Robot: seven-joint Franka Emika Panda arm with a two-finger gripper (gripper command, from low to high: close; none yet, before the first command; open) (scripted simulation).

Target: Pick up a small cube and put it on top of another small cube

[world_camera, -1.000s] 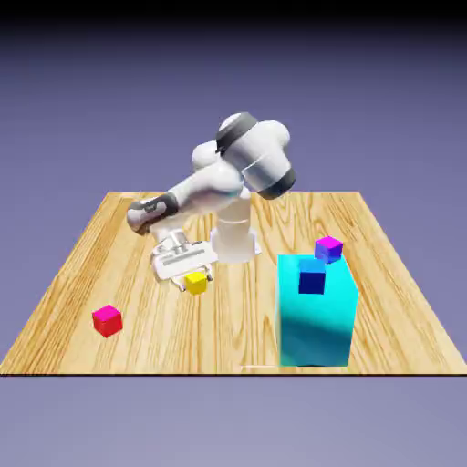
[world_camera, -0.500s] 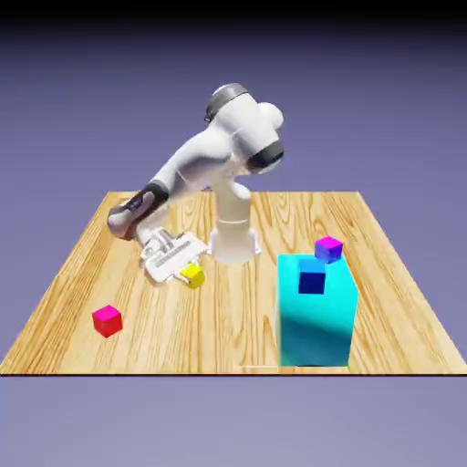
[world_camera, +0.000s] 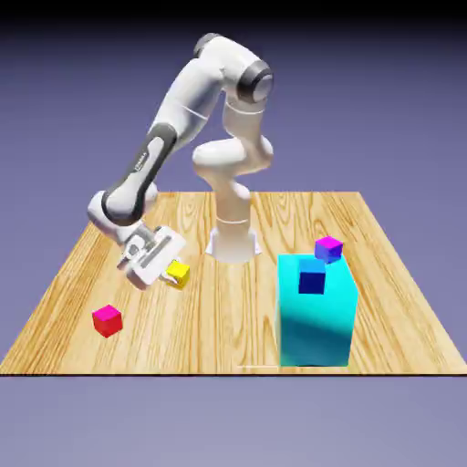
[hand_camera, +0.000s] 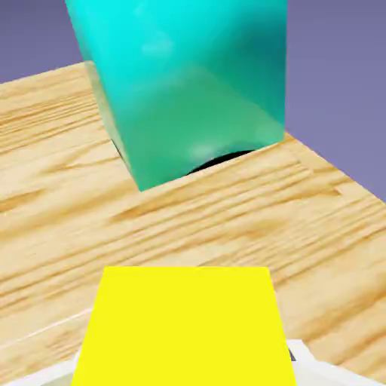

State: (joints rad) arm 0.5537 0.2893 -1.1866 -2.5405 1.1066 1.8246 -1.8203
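Observation:
In the exterior view the small yellow cube [world_camera: 179, 272] is clamped between the fingers of my gripper [world_camera: 171, 271], which is shut on it and tilted, a little above the wooden table [world_camera: 228, 337] on the left of the middle. In the hand view the same yellow cube [hand_camera: 182, 324] fills the bottom, covering most of my gripper [hand_camera: 185, 373]. A red-pink cube [world_camera: 107, 320] lies on the table in front of the hand, towards the exterior view's left.
A tall cyan block [world_camera: 315, 319] stands at the exterior view's right, and the cyan block [hand_camera: 181, 83] shows ahead in the hand view. A dark blue cube [world_camera: 312, 279] and a purple-magenta cube [world_camera: 328, 248] rest on top of it.
The arm has straightened upward and swung toward the exterior view's left, carrying the yellow cube with it. The other cubes and the cyan block have stayed put.

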